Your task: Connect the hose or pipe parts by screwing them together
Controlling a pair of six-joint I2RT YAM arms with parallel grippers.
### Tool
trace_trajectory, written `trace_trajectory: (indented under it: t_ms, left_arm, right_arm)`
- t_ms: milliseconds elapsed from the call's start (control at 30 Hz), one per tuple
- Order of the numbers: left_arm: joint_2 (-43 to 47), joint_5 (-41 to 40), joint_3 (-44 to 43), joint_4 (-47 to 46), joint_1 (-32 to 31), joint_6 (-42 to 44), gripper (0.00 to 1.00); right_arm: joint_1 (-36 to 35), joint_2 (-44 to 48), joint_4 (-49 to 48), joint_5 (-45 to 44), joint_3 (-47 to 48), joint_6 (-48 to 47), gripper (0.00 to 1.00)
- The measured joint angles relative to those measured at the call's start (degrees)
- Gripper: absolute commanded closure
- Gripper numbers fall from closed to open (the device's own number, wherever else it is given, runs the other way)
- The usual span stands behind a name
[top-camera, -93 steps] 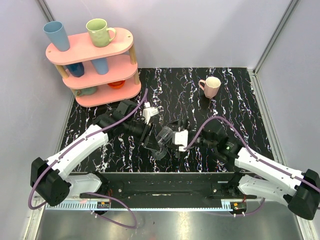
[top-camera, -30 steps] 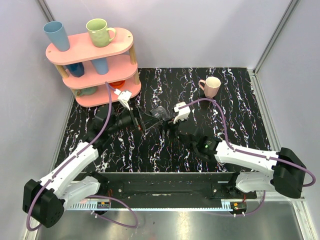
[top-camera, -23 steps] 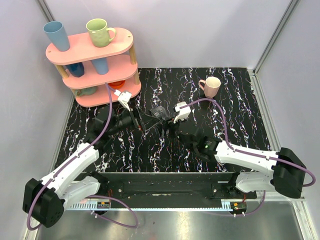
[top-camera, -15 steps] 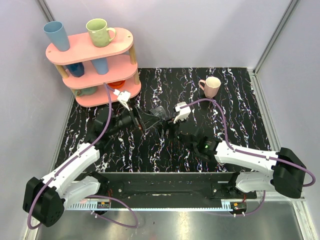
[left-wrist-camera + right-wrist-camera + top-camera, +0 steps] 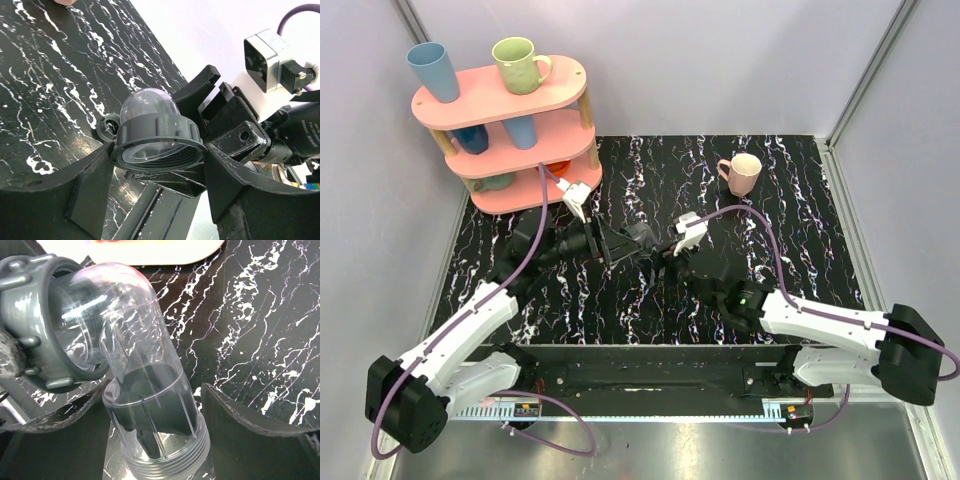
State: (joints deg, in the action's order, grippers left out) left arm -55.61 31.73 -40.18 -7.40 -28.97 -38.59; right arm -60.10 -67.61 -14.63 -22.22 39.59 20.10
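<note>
A clear elbow tube (image 5: 145, 390) with a threaded end (image 5: 167, 455) hangs above the black marbled table (image 5: 790, 220) near its middle. My right gripper (image 5: 155, 390) is shut on the tube's straight section, one finger (image 5: 250, 435) against its side. A grey ring fitting (image 5: 157, 142) sits over the tube's other end (image 5: 149, 106). My left gripper (image 5: 157, 157) is shut on that ring, with a finger (image 5: 90, 190) pressed against each side. From above, the two grippers (image 5: 617, 243) (image 5: 658, 252) meet nose to nose around the tube (image 5: 638, 236). A small dark round piece (image 5: 106, 128) lies on the table beyond the ring.
A pink three-tier shelf (image 5: 510, 100) with mugs and cups stands at the back left, close behind my left wrist. A pink mug (image 5: 742, 172) stands at the back right. Purple cables (image 5: 760, 225) loop over both arms.
My left gripper's jaws have closed in onto the grey ring. Both grippers and the tube have shifted slightly right and toward the near edge.
</note>
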Motion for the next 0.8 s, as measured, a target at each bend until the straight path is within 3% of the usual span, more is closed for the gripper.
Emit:
trace_trajectory:
  t_ms: [133, 200, 300, 400, 433, 467, 633, 800]
  left_arm:
    - [-0.66, 3.63, -3.13, 4.22, -0.11, 0.35, 1.0]
    - [-1.49, 5.01, -4.04, 4.66, -0.09, 0.09, 1.0]
    - [-2.29, 6.45, -4.17, 4.76, 0.33, -0.74, 1.0]
    - [-3.28, 6.91, -6.08, 8.66, 0.5, 0.72, 1.0]
    - [-4.02, 6.91, -7.85, 11.52, 0.57, 2.16, 1.0]
    - [-4.81, 6.97, -9.64, 13.81, 0.61, 3.74, 1.0]
    - [-8.28, 7.3, -17.66, 24.61, 1.62, 11.54, 1.0]
    - [-9.62, 10.01, -19.74, 31.52, 1.7, 16.22, 1.0]
  right_arm:
    - [0.07, 3.3, -0.87, 2.16, -1.73, -2.01, 0.79]
    - [0.17, 4.31, -1.79, 2.54, -2.58, -2.56, 0.65]
    - [0.5, 4.61, -2.93, 3.72, -3.56, -2.82, 0.54]
    - [1.09, 5.03, -3.63, 6.34, -4.63, -4.15, 0.25]
    - [1.25, 5.81, -3.61, 7.48, -5.16, -5.07, 0.06]
    - [1.33, 7.04, -3.45, 8.87, -5.66, -6.01, 0.0]
    - [1.77, 18.64, -1.79, 17.81, -6.97, -15.54, 0.0]
    - [1.75, 25.68, -2.89, 27.28, -7.48, -28.52, 0.0]
